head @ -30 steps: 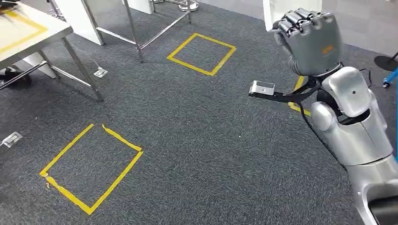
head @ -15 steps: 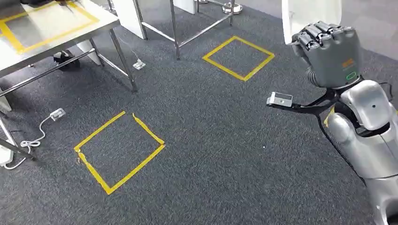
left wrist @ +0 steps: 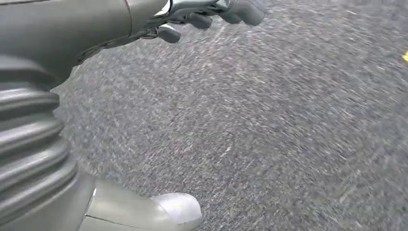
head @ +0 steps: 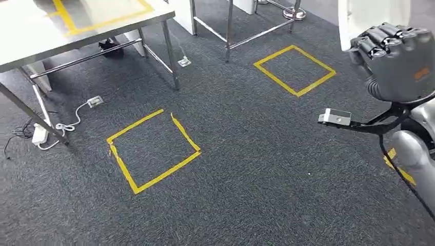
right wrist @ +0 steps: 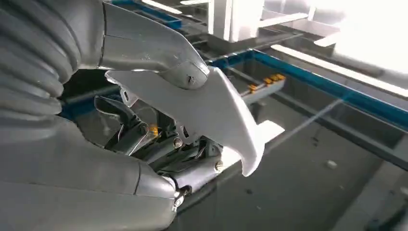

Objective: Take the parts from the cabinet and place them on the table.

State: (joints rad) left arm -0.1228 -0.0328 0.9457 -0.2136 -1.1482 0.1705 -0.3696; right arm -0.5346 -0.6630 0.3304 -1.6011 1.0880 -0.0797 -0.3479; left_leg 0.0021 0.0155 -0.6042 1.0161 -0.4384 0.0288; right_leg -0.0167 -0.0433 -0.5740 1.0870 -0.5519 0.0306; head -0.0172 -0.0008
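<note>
My right hand [head: 397, 64] is raised at the right of the head view, its fingers curled around a flat white part [head: 373, 16] that sticks up above it. The right wrist view shows the same white part [right wrist: 216, 113] close up, clamped between the thick thumb and the darker fingers [right wrist: 130, 113]. The steel table [head: 31, 43] with a yellow tape rectangle on its top stands at the far left. My left hand [left wrist: 211, 12] hangs over the grey carpet with its fingers loosely apart and nothing in them.
Two yellow tape squares [head: 153, 149] [head: 294, 69] mark the dark carpet. Table legs [head: 170, 54] and a second metal frame [head: 229, 31] stand at the back. A power strip with white cable [head: 40, 134] lies under the table's left side.
The whole picture has shifted right as the camera turned toward the table, which now shows more of its top. My right hand still holds the white part up.
</note>
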